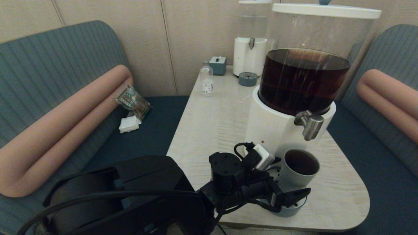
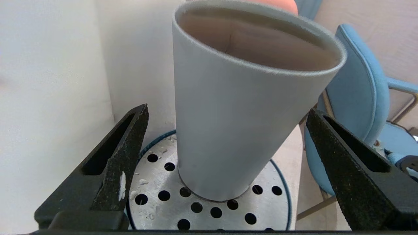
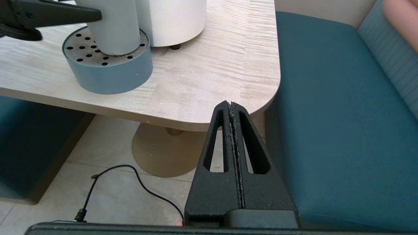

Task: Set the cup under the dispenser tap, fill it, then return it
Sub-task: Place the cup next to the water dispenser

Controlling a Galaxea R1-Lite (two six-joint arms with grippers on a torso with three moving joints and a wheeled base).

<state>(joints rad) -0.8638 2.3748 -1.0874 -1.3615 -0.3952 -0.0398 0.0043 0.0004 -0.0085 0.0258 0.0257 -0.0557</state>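
The grey-blue cup stands upright on a round perforated drip tray, holding dark liquid. The brushed-steel dispenser tap of the large white-based dispenser hangs just above and behind it. My left gripper is open, its black fingers on either side of the cup with a gap on both sides, low over the tray. In the right wrist view the cup sits on the tray. My right gripper is shut and empty, parked below the table's near right corner.
A small clear bottle, a tissue box, a narrower dispenser and a second small tray stand at the table's far end. Snack packets lie on the left bench. A cable runs over the floor.
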